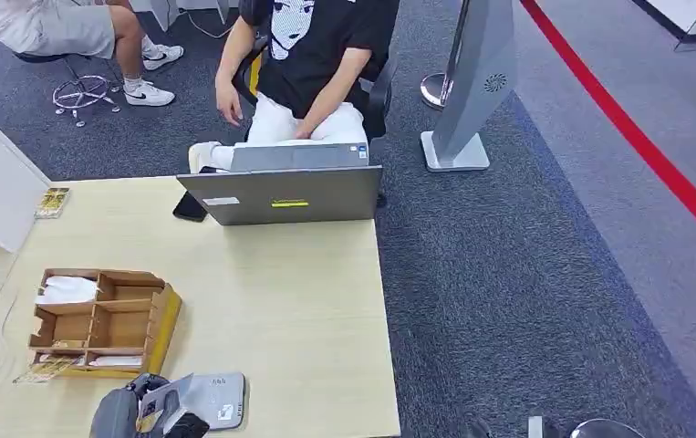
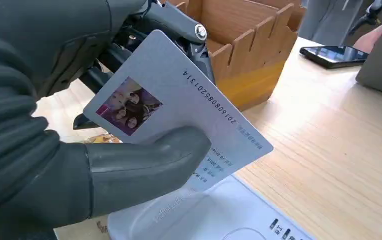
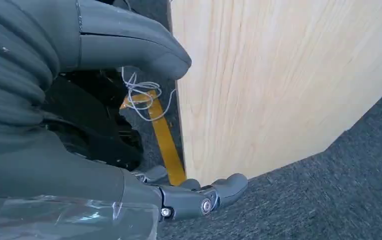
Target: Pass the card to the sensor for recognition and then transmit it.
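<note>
Left hand [image 2: 53,150] gripping card [image 2: 178,110] above sensor [image 2: 219,215]

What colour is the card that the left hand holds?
Pale grey card with a small purple photo, clearest in the left wrist view.

grey photo card [image 2: 178,107] tilted above white sensor [image 2: 219,215]
</note>
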Robot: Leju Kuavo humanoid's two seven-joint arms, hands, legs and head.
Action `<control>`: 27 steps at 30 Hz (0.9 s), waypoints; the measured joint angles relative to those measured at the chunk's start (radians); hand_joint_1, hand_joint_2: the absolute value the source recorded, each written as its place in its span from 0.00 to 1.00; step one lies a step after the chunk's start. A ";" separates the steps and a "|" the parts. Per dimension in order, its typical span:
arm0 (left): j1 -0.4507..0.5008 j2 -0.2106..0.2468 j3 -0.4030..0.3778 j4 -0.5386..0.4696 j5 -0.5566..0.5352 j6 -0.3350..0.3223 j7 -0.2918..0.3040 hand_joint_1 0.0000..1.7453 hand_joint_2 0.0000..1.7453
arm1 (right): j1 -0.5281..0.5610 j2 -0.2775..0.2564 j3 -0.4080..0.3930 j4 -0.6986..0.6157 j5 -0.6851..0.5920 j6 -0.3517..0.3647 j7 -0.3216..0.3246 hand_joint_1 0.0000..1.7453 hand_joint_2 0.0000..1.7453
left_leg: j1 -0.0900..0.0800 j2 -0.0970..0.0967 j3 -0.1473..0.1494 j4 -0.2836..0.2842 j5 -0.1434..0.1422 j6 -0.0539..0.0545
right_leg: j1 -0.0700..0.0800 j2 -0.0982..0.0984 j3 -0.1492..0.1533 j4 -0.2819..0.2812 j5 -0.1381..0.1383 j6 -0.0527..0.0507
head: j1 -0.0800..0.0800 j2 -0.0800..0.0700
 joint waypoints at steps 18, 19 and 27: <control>-0.012 -0.007 0.002 -0.038 -0.071 0.039 -0.073 1.00 1.00 | -0.001 0.003 -0.010 0.003 0.015 0.006 -0.008 0.00 1.00 | 0.000 0.000 0.000 0.000 0.000 0.000 | 0.000 0.000 -0.001 0.000 0.000 0.000 | 0.000 0.000; -0.017 -0.012 0.005 -0.057 -0.096 0.037 -0.087 1.00 1.00 | -0.001 0.003 -0.010 0.003 0.017 0.010 -0.010 0.00 1.00 | 0.000 0.000 0.000 0.000 0.000 0.000 | 0.000 0.000 0.000 0.000 0.000 0.000 | 0.000 0.000; -0.474 -0.008 0.341 -0.192 -0.250 -0.253 -0.077 1.00 1.00 | -0.006 -0.011 0.051 0.050 0.014 0.049 -0.053 0.00 1.00 | 0.002 -0.001 0.001 0.000 0.006 -0.004 | 0.002 -0.001 0.000 0.003 0.003 -0.004 | -0.001 0.000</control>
